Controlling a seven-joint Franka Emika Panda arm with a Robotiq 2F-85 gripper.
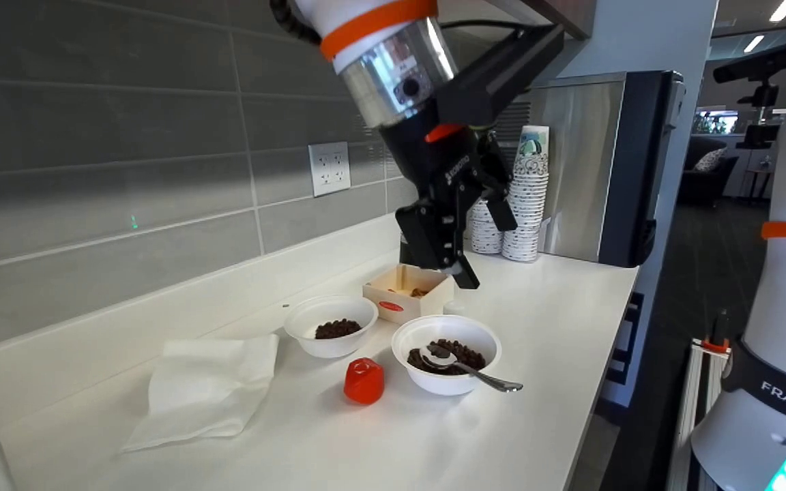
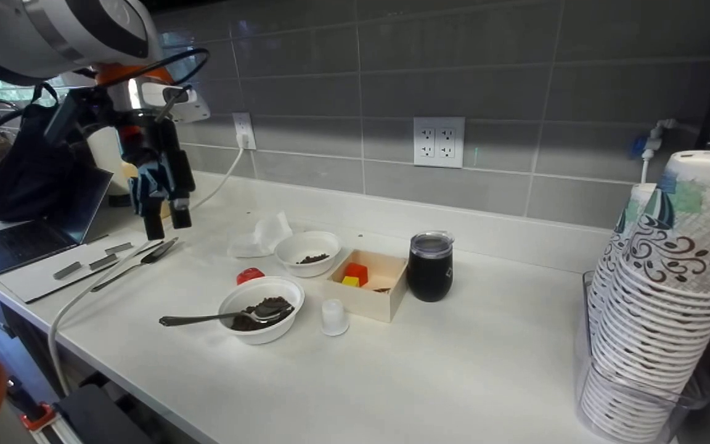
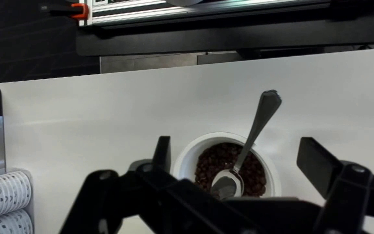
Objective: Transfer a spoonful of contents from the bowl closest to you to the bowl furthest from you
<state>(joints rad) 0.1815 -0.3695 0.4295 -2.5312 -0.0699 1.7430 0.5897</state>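
both exterior views show two bowls (image 1: 330,348) (image 1: 437,384), the wrist view one, the end effector (image 3: 235,152) gaping wide, empty.

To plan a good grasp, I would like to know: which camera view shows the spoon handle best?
The wrist view: the spoon handle appears largest there, seen from above and unobstructed along its length. Both exterior views also show it unobstructed, sticking out over the rim of the bowl, but smaller and more obliquely.

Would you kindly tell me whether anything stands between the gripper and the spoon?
Nothing visible does: the gripper hangs open, and in the wrist view the spoon lies with its handle uncovered, jutting past the rim of the bowl.
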